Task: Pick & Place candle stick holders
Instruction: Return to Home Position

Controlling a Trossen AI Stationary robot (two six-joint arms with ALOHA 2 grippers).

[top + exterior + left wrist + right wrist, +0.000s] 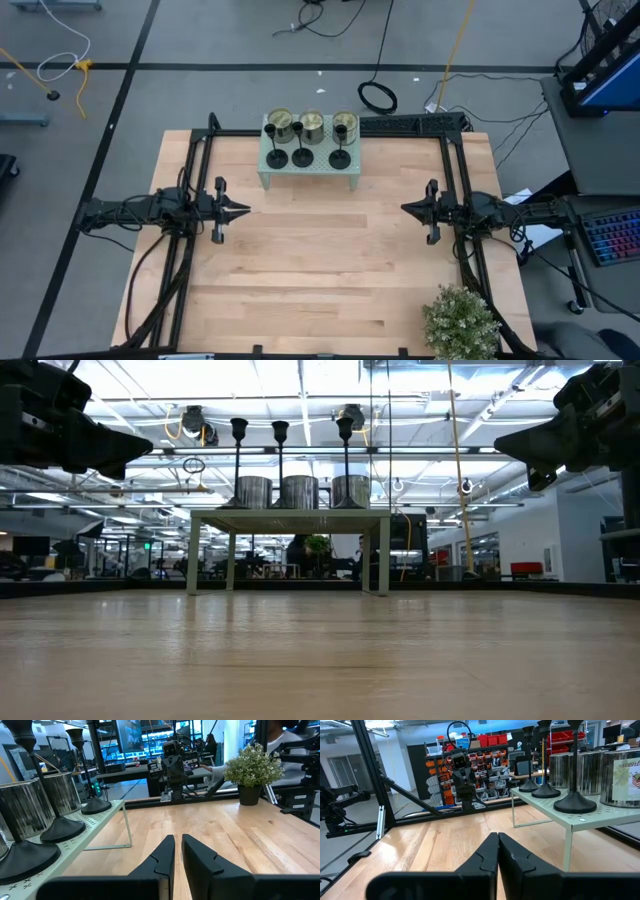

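Observation:
Three black candle stick holders [275, 157] [302, 156] [340, 157] stand upright on their disc bases in a row along the near side of a pale green perforated shelf [310, 178] at the table's far middle. They also show in the low view [280, 460], the left wrist view [62, 827] and the right wrist view [575, 802]. My left gripper [243, 210] is shut and empty at the table's left, above the wood. My right gripper [406, 208] is shut and empty at the table's right, facing it.
Three round metal tins [312, 124] stand behind the holders on the shelf. A potted plant [460, 320] sits at the near right corner. A black frame [450, 125] runs along the table's sides and far edge. Bare wood [320, 270] lies between the arms.

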